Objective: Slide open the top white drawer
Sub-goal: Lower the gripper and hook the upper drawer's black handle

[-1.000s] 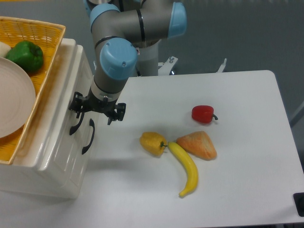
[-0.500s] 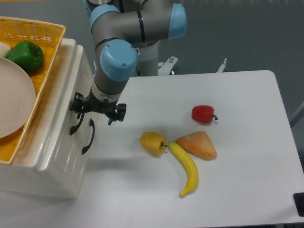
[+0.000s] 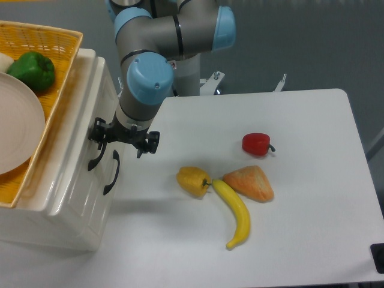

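Cabinet corner: the near edge of the glossy white plastic drawer cabinet (image 3: 66, 222) is seen at lower left, its base cut off by the frame edge.
Lower front: a second white drawer front is marked by its own curved black handle (image 3: 111, 173), which is to be left alone.
Task object: the top white plastic drawer with panelled front (image 3: 90, 129) is seen closed, flush in the cabinet at the left of the table, its curved black handle (image 3: 96, 157) just under the gripper.
Gripper: the black two-finger gripper (image 3: 124, 137) is held against the upper drawer front at the top of its handle; the fingers appear spread to either side, and nothing is clasped.
Advice: the handle is best enclosed fully before any pull, and the pull is best kept straight out along the drawer's run, away from the cabinet, so that the cabinet is not dragged.
Table items: a yellow bell pepper (image 3: 192, 181), a yellow banana (image 3: 234, 215), an orange wedge-shaped item (image 3: 249, 183) and a red bell pepper (image 3: 257, 144) lie in the drawer's path side and may be nudged.
Cabinet top: a yellow wicker basket (image 3: 57, 36) with a green bell pepper (image 3: 32, 71) and a white plate (image 3: 18, 123) is cropped at left.
In view: the fingertips and the handle below them are not masked by the blue-capped grey wrist (image 3: 147, 81).
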Controlling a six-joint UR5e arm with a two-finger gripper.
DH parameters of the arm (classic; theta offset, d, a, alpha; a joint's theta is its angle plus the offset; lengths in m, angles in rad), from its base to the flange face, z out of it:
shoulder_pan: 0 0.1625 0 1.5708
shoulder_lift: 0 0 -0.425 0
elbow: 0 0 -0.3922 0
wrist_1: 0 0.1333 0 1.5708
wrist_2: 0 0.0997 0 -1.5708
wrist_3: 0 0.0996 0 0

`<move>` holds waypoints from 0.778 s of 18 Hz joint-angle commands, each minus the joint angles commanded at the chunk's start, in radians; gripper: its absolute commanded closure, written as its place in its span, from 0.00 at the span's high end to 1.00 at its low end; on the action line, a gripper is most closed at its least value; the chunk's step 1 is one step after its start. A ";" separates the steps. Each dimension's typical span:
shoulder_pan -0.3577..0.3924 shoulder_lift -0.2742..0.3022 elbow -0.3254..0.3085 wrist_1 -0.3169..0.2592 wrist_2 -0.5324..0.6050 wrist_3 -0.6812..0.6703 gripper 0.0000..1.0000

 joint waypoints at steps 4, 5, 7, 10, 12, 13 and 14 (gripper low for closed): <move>0.000 0.002 -0.002 0.000 0.006 -0.003 1.00; 0.000 0.002 -0.003 0.000 0.008 -0.003 1.00; 0.000 0.002 -0.006 -0.002 0.023 -0.003 1.00; 0.002 0.002 -0.005 -0.003 0.034 0.000 1.00; 0.002 0.002 -0.003 -0.008 0.038 0.002 1.00; 0.003 0.002 -0.002 -0.008 0.038 0.002 1.00; 0.005 0.000 0.002 -0.008 0.040 0.002 1.00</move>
